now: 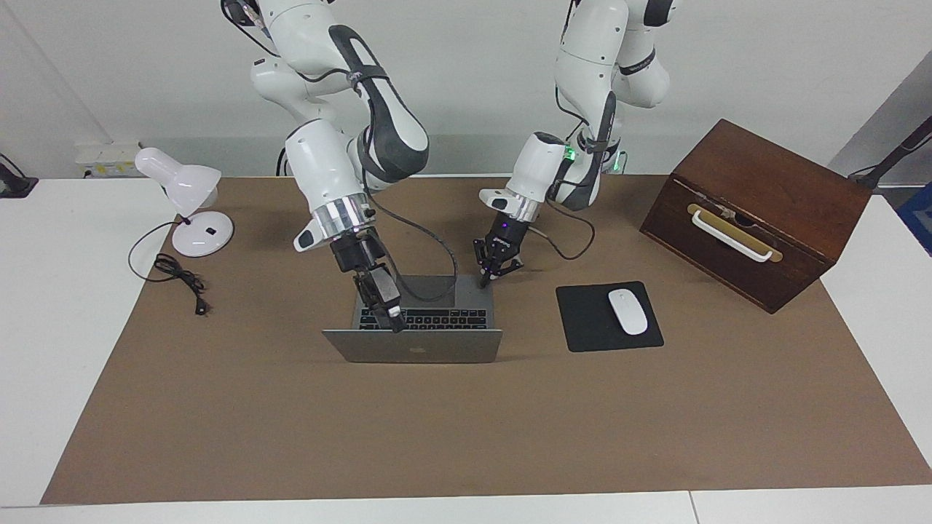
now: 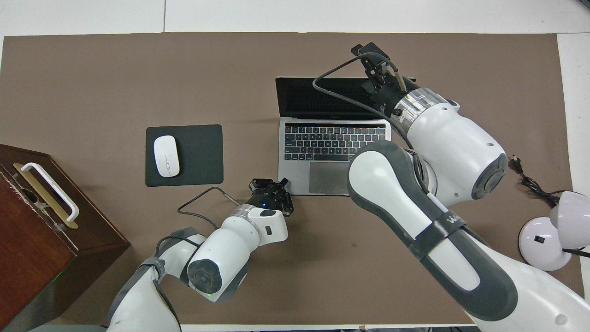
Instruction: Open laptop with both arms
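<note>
The silver-grey laptop (image 1: 419,348) (image 2: 332,152) stands open on the brown mat, its lid raised, with the black keyboard and grey trackpad showing. My right gripper (image 1: 394,322) (image 2: 374,60) is at the lid's upper edge, toward the right arm's end of it, on the screen side. My left gripper (image 1: 486,281) (image 2: 281,183) is down at the base's corner nearest the robots, toward the left arm's end, and touches it.
A black mouse pad (image 1: 586,320) with a white mouse (image 1: 628,311) lies beside the laptop, toward the left arm's end. A brown wooden box (image 1: 757,211) stands at that end. A white desk lamp (image 1: 191,207) with its cable is at the right arm's end.
</note>
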